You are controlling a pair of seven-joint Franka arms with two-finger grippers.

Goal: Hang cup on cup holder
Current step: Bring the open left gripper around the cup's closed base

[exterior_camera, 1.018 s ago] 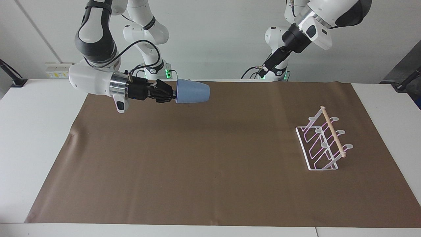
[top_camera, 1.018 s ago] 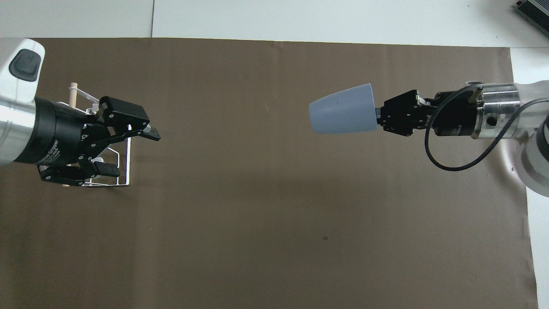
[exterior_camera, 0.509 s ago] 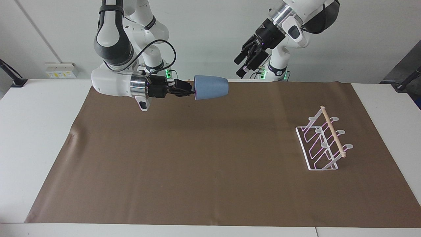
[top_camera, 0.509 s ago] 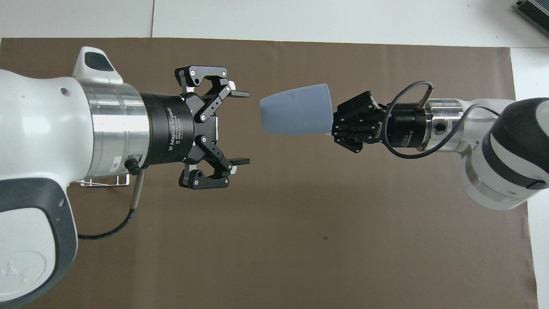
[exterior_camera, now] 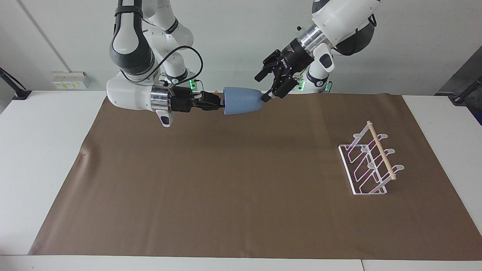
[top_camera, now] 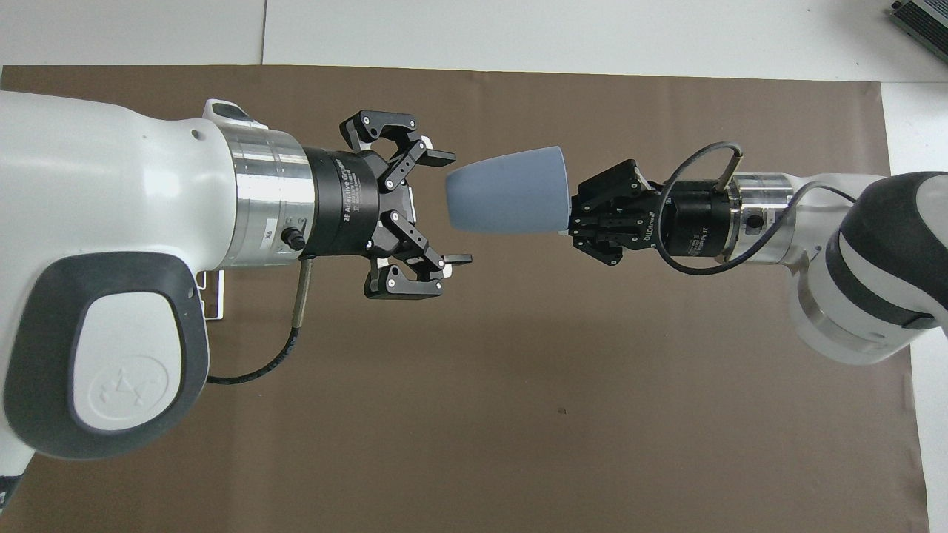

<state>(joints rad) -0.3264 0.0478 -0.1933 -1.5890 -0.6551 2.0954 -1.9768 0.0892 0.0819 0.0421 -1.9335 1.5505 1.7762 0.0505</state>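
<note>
My right gripper [exterior_camera: 223,104] [top_camera: 570,218] is shut on the rim of the light-blue cup [exterior_camera: 243,100] [top_camera: 507,191]. It holds the cup on its side in the air, base pointing toward the left arm's end of the table. My left gripper [exterior_camera: 262,88] [top_camera: 455,208] is open right at the cup's base, its fingertips reaching just past the base on either side. I cannot tell whether they touch it. The white wire cup holder [exterior_camera: 371,162] with its wooden dowel stands on the mat toward the left arm's end. From overhead only a bit of the holder's wire [top_camera: 221,296] shows under the left arm.
A brown mat [exterior_camera: 241,180] [top_camera: 518,370] covers most of the white table [exterior_camera: 45,150]. Both grippers hang over the middle part of the mat. A socket strip [exterior_camera: 69,80] sits on the wall by the right arm's base.
The left arm swung from over the cup holder to the cup's base, staying open. The right arm carried the cup toward the table's middle, then held nearly still.
</note>
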